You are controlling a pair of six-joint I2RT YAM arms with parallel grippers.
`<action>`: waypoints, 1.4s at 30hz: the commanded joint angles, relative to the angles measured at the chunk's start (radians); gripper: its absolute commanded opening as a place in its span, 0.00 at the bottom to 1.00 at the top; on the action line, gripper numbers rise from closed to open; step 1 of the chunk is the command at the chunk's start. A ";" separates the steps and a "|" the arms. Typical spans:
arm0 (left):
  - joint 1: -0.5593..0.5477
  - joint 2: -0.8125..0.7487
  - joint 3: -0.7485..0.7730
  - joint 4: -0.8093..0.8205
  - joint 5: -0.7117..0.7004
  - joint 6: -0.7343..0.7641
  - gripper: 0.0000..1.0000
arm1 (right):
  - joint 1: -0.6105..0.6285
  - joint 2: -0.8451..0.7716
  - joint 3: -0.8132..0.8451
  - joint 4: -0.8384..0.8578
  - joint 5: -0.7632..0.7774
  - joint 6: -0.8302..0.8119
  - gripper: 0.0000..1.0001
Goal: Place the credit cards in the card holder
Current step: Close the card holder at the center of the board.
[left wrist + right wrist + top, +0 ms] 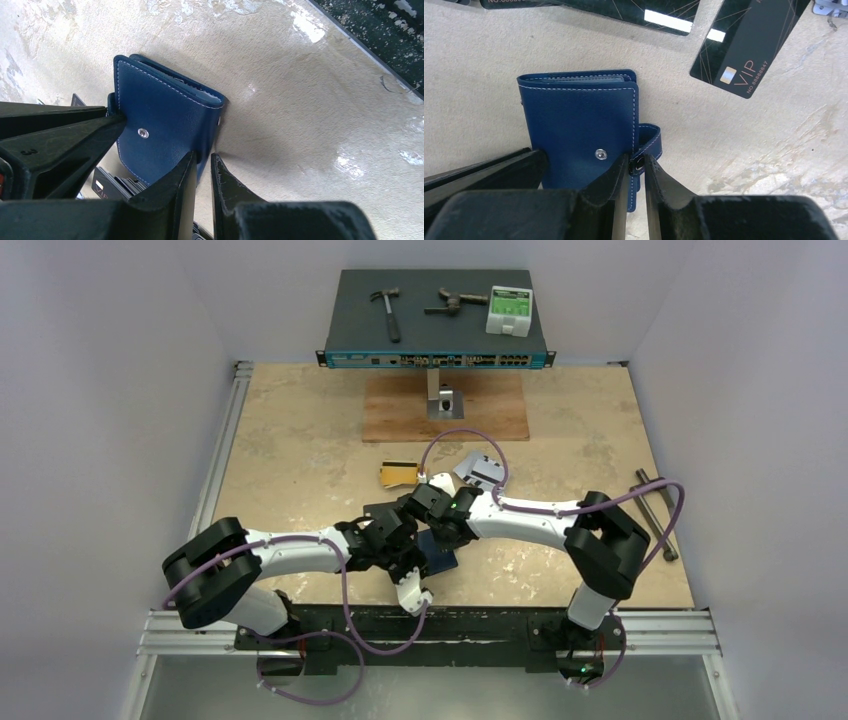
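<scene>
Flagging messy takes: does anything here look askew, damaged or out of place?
Nothing damaged. The card holder is folded shut with its snap tab undone and sticking out sideways; a black VIP card lies askew nearby, outside it.

From above, a good part of the card holder [441,559] shows. The right wrist view's edge crops two black cards [746,42].

White-shelled arms [300,548] with bulky black joints [210,575], trailed by looping purple cables [462,432].
</scene>
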 commanded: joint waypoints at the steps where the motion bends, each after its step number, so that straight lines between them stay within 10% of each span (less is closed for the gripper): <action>1: -0.009 0.001 0.002 -0.118 0.019 -0.034 0.15 | 0.009 -0.049 0.043 -0.052 0.064 0.003 0.15; 42: -0.014 -0.026 0.058 -0.185 -0.006 -0.063 0.17 | -0.006 -0.106 0.063 -0.041 -0.010 -0.029 0.00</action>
